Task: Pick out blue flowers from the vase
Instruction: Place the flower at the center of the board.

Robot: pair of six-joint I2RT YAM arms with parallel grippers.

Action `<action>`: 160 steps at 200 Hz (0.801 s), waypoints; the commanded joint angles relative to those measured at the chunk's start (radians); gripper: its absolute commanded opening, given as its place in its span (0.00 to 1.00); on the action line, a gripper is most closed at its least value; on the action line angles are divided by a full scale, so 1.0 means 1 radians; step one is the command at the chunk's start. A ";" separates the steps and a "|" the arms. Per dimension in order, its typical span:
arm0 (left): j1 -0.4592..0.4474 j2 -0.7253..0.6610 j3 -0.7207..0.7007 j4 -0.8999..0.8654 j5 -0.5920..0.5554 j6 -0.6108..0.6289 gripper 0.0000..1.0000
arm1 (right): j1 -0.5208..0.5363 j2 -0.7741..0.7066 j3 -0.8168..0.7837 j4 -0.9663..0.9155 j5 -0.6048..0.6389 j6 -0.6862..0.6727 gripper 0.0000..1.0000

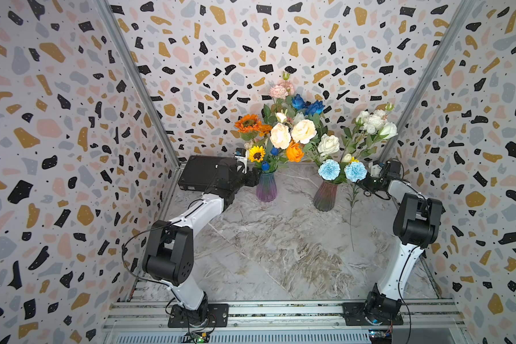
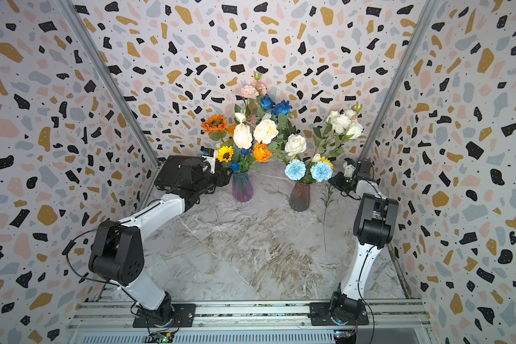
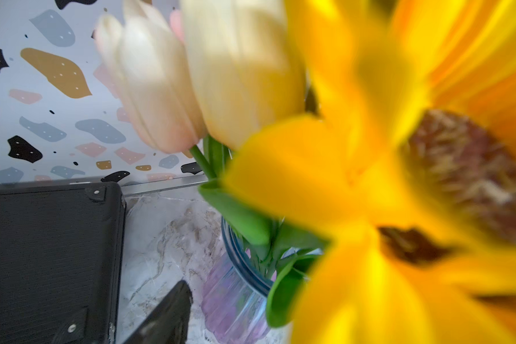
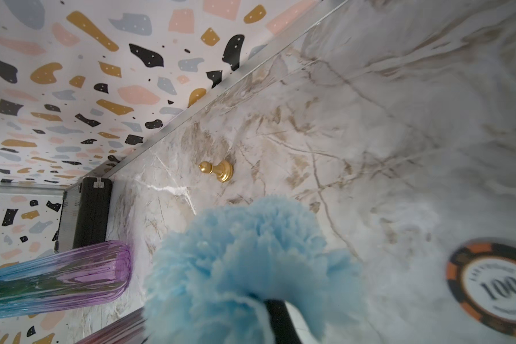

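Observation:
Two ribbed glass vases stand at the back: the left vase and the right vase. Deep blue roses top the left bunch, with small blue buds low by its rim. A pale blue pom-pom sits over the right vase. My right gripper is shut on the stem of a second pale blue pom-pom, whose stem hangs outside the vase. My left gripper stands open beside the left vase's neck. One of its fingers shows; the sunflower hides the other.
A black case lies at the back left, close behind my left arm. Cream tulips, white roses and orange flowers crowd the bunches. A gold pawn and a poker chip lie on the marble.

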 commanded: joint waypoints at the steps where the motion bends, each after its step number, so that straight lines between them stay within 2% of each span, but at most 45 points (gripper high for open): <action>1: -0.003 -0.032 0.007 0.005 0.004 0.017 0.68 | 0.004 -0.039 -0.058 0.050 -0.022 0.015 0.00; 20: -0.003 -0.044 0.006 -0.004 0.006 0.020 0.68 | 0.015 -0.029 -0.069 0.056 -0.033 0.013 0.00; 29: -0.002 -0.054 0.003 -0.007 0.004 0.025 0.69 | 0.019 -0.032 -0.075 0.062 -0.030 0.015 0.05; 52: -0.002 -0.071 0.003 -0.019 0.001 0.032 0.70 | 0.026 -0.068 -0.087 0.074 -0.015 0.016 0.23; 70: -0.002 -0.069 0.011 -0.027 0.010 0.037 0.70 | 0.027 -0.134 -0.113 0.085 0.010 0.015 0.41; 86: -0.001 -0.060 0.012 -0.028 0.013 0.038 0.70 | 0.027 -0.199 -0.123 0.077 0.021 0.007 0.52; 105: -0.001 -0.047 0.016 -0.022 0.011 0.037 0.70 | 0.027 -0.272 -0.137 0.055 0.032 -0.002 0.56; 131: -0.001 -0.030 0.021 -0.014 0.009 0.036 0.70 | 0.032 -0.411 -0.233 0.073 0.044 0.003 0.56; 160: -0.001 0.004 0.035 0.001 0.018 0.028 0.70 | 0.119 -0.587 -0.400 0.073 0.117 -0.041 0.56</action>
